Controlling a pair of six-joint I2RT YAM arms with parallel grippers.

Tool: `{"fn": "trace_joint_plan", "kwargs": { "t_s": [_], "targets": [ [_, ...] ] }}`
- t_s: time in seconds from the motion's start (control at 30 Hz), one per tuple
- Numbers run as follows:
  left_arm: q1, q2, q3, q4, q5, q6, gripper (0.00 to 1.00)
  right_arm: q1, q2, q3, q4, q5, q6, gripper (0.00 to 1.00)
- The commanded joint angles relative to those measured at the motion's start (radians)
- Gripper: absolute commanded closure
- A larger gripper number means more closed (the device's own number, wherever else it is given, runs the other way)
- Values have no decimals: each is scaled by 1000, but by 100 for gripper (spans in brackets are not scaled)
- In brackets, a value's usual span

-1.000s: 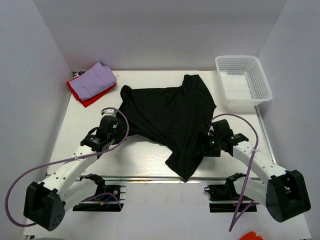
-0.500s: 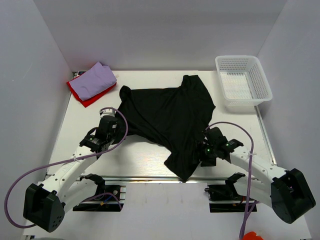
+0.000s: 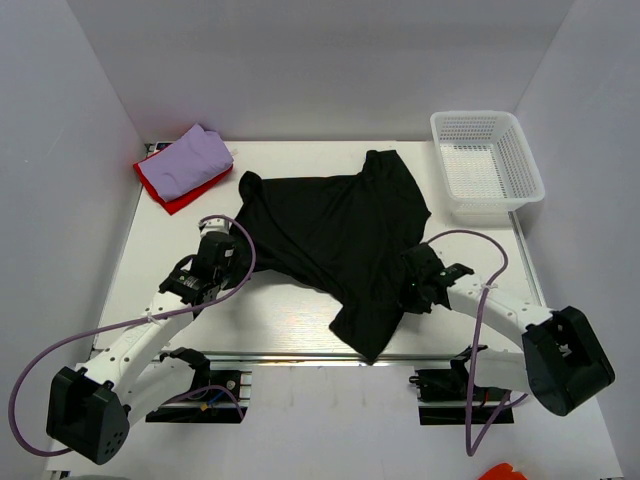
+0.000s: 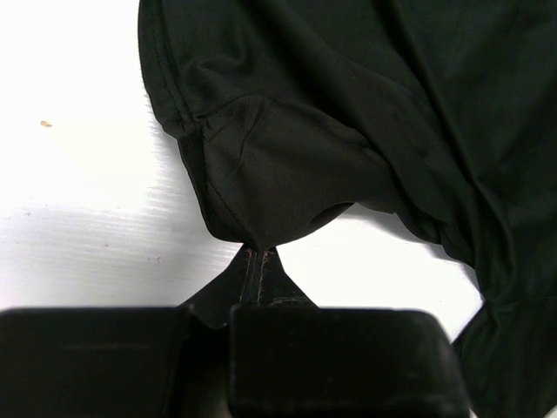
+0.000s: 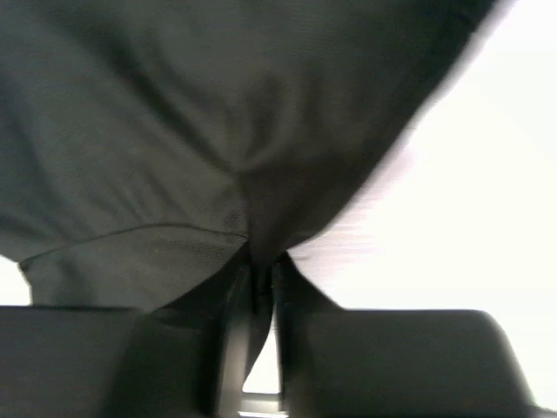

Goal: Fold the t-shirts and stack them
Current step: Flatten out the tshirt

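Shirts: three. The black t-shirt [image 3: 340, 235] is spread mid-table; the lavender t-shirt [image 3: 192, 158] lies on the red t-shirt [image 3: 165, 190] in the far-left corner.
Basket: one white basket [image 3: 487, 160], far right.
Wrist views only: the left gripper [image 4: 258, 252] pinches a black sleeve fold; the right gripper [image 5: 259, 261] is clamped on black cloth.
Arms: both low, elbows bent, flanking the black t-shirt.

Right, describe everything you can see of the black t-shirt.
The black t-shirt is plain, soft, matte cloth. It lies unfolded in the middle of the white table, spread out but wrinkled and skewed, with one end reaching toward the back and a corner trailing to the near edge. The left gripper is shut on a puckered fold at its left edge. The right gripper is shut on its right edge. Nothing else touches it.
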Motion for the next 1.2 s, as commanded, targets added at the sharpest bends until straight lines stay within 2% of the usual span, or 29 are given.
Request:
{"fn": "trace_joint_plan", "kwargs": {
  "t_s": [0.0, 0.03, 0.07, 0.17, 0.3, 0.5, 0.67, 0.73, 0.77, 0.97, 1.17],
  "targets": [
    [-4, -10, 46, -14, -34, -11, 100, -3, -31, 17, -131, 183, 29, 83],
    [-4, -10, 46, -14, -43, -22, 100, -5, -45, 29, -139, 198, 34, 95],
    [-4, -10, 60, -14, -54, -22, 100, -6, -77, 36, -147, 232, 34, 100],
    [-4, -30, 104, -25, -74, -22, 100, -11, -148, 83, -156, 279, -3, 100],
    [-4, -96, 192, -25, -129, -8, 100, -21, -177, 250, -151, 379, -61, 100],
    [-4, -193, 351, -2, -304, 39, 100, -41, -246, 453, -7, 505, -162, 100],
    [-4, -243, 455, -2, -494, 60, 100, -55, -274, 606, 34, 645, -233, 100],
    [-4, -243, 488, 39, -517, 113, 100, -61, -277, 678, 74, 622, -313, 100],
    [-4, -252, 530, 65, -540, 165, 100, -60, -268, 768, 89, 660, -386, 100],
    [-4, -268, 633, 108, -540, 263, 100, -61, -259, 959, 122, 668, -561, 100],
    [5, -351, 670, 199, -363, 345, 100, -55, -320, 1097, 139, 492, -670, 100]
  ]
}}
